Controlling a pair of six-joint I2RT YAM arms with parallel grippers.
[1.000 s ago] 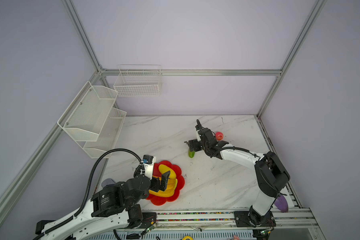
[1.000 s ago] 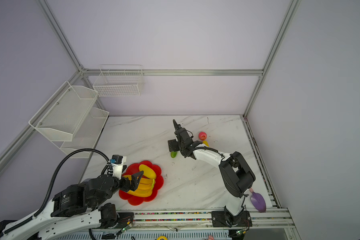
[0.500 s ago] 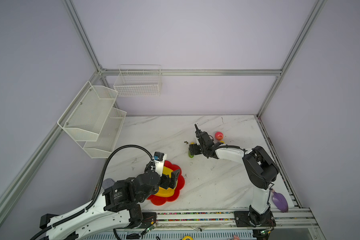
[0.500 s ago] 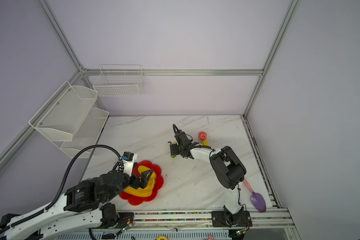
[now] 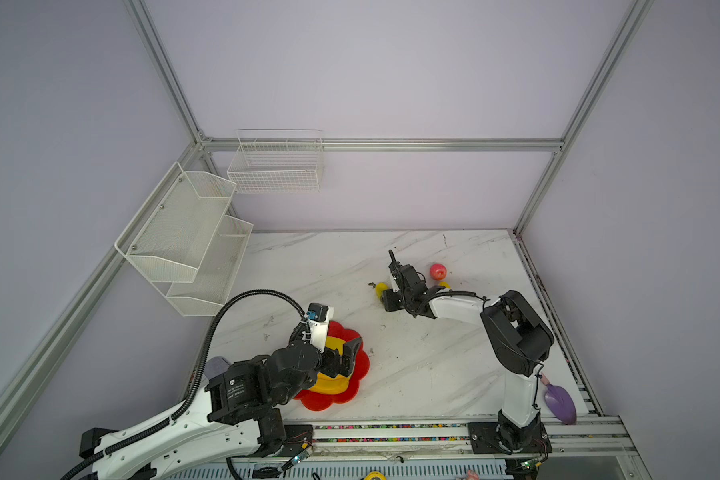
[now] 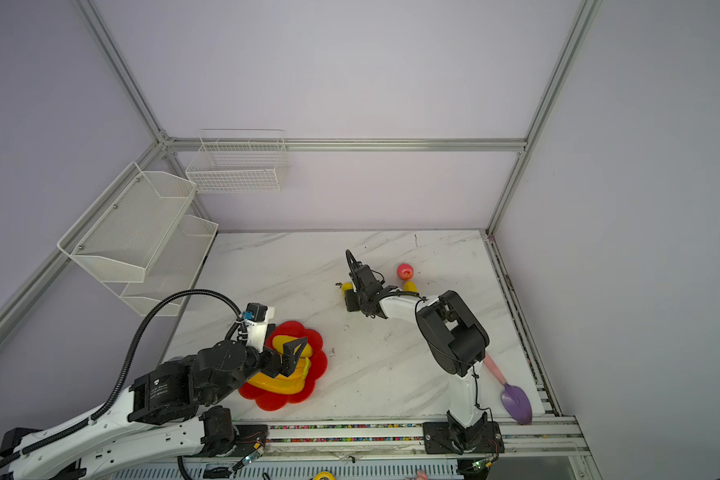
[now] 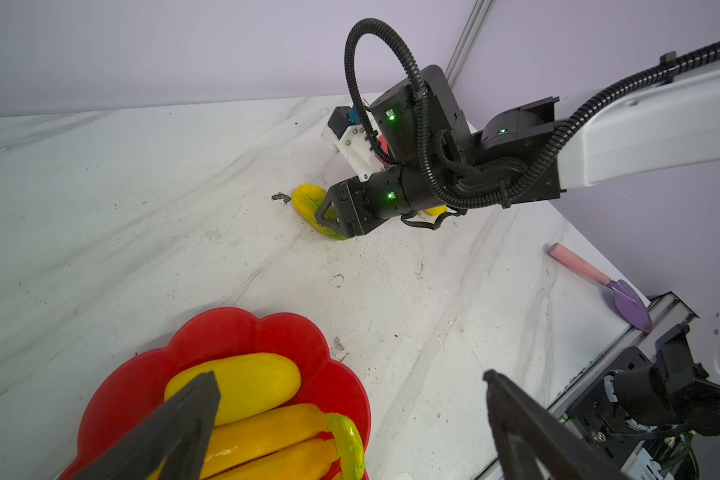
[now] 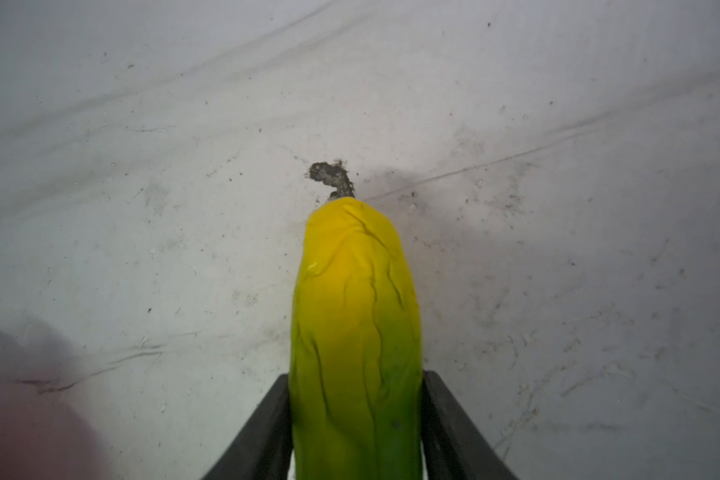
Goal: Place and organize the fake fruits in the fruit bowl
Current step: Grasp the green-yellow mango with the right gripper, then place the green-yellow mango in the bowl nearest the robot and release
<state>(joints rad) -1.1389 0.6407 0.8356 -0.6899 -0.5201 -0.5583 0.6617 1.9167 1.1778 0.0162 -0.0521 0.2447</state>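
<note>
While your right gripper (image 8: 356,380) pinches the green-yellow mango (image 8: 354,299), the apple (image 6: 404,271) lies near, a yellow mango (image 6: 409,286) half hidden behind it; your left gripper (image 7: 348,377) gapes over the fruit bowl (image 7: 225,328).

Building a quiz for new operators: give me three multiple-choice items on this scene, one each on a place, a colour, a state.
1. Where is the small pink-red plastic apple? A at the table's front edge; B on the back half of the white marble tabletop; C front left corner.
2. What colour is the blade of the pink-handled plastic scoop? A purple; B green; C white.
3. The right gripper is: A wide open; B closed on the green-yellow plastic mango; C closed on nothing.
1 B, it lies beyond the right gripper in both top views. 2 A, purple in a top view. 3 B, the right wrist view shows a finger against each mango side.
</note>
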